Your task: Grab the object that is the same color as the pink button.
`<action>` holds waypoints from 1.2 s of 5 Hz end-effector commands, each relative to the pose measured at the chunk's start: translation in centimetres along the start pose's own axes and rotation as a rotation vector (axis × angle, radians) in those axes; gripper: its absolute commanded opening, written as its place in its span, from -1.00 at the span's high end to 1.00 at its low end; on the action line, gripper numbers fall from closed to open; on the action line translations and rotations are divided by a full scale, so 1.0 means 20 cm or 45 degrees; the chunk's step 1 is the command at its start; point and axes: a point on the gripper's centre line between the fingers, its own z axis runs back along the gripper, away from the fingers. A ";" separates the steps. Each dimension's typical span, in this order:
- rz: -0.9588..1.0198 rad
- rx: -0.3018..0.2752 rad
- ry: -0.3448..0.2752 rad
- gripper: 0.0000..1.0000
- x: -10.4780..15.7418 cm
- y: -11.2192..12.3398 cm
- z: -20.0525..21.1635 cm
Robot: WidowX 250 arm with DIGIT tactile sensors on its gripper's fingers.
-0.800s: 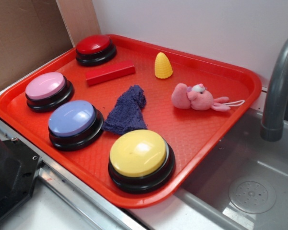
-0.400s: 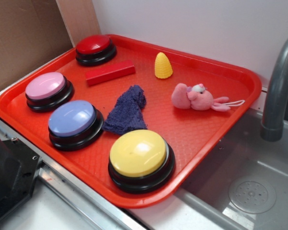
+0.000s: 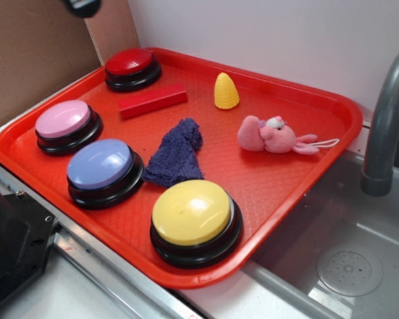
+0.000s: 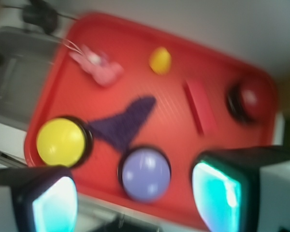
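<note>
The small pink plush bunny (image 3: 274, 136) lies on its side on the right part of the red tray (image 3: 299, 193), with its ears and white string loop pointing right. It shows blurred in the wrist view (image 4: 99, 67) at the upper left. The pink button (image 3: 64, 121) stands at the tray's left edge; it is mostly hidden behind the right finger in the wrist view. My gripper (image 4: 135, 198) is open and empty, high above the tray's near side over the lavender-blue button (image 4: 146, 173). Only a dark bit of the arm (image 3: 83, 6) shows at the exterior view's top edge.
On the tray are a red button (image 3: 130, 65), a lavender-blue button (image 3: 101, 167), a yellow button (image 3: 193, 216), a red block (image 3: 153, 101), a yellow cone toy (image 3: 226, 91) and a purple cloth (image 3: 176, 154). A sink (image 3: 346, 259) with a grey faucet (image 3: 386, 126) lies right. Cardboard (image 3: 33, 46) stands left.
A dark part of the arm has come into the exterior view at the top left. Nothing on the tray has moved.
</note>
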 end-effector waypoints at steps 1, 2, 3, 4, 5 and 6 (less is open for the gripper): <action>-0.439 -0.059 -0.001 -1.00 0.26 -0.19 -0.47; -0.473 -0.027 0.006 -1.00 0.31 -0.18 -0.62; -0.449 -0.031 0.007 -1.00 0.39 -0.19 -0.72; -0.473 -0.050 0.043 -1.00 0.40 -0.21 -0.79; -0.514 -0.072 0.041 -1.00 0.41 -0.23 -0.87; -0.531 -0.088 0.064 -1.00 0.42 -0.24 -0.90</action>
